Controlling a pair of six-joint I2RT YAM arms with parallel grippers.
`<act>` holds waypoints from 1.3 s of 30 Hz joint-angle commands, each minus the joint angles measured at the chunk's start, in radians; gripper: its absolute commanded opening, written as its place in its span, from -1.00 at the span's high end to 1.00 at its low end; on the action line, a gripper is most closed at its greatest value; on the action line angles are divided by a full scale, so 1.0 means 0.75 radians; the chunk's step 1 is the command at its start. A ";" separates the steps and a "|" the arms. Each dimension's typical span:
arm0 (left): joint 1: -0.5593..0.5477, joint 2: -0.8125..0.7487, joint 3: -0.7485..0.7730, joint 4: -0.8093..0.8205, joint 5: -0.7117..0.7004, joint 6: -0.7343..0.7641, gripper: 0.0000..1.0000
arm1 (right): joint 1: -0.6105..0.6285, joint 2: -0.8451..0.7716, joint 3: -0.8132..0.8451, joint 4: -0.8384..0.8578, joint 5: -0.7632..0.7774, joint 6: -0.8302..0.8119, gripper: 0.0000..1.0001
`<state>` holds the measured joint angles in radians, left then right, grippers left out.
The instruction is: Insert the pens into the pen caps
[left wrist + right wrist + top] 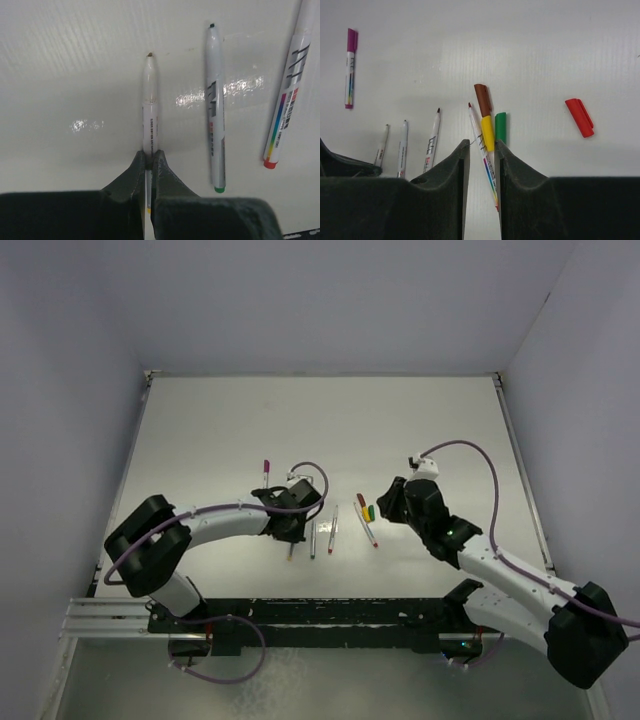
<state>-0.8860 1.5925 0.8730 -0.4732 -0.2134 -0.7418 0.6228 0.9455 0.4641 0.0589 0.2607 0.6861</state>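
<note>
Left pincer point(149, 161) grips the brown-tipped pen point(150, 100) on the tabletop point(70, 75), right pincer point(482, 150) sits narrow, unclamped, above the table to the right of the caps, so you're at pickup: next, lift and align to caps.

Four pens point(432, 142) uncapped; fifth pen point(350, 67) magenta-capped; three caps point(488, 133) clustered — red cap point(580, 117) apart

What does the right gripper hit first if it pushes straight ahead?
The red-tipped pen, which lies beyond the open jaws of the right gripper. The yellow cap sits right beside it, with the brown cap and green cap close by. The gripper is well above them.
</note>
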 commanded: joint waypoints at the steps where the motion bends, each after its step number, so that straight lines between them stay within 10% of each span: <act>1: -0.002 -0.105 0.006 -0.188 0.043 -0.006 1.00 | 0.037 0.072 0.083 -0.002 -0.056 -0.059 0.45; 39: -0.003 -0.586 -0.221 -0.131 0.280 -0.007 1.00 | 0.174 0.650 0.356 -0.154 0.164 -0.061 0.64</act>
<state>-0.8860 1.1690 0.7174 -0.6117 -0.0093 -0.7414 0.7525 1.4239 0.6861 -0.0418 0.3305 0.6472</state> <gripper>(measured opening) 0.029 0.179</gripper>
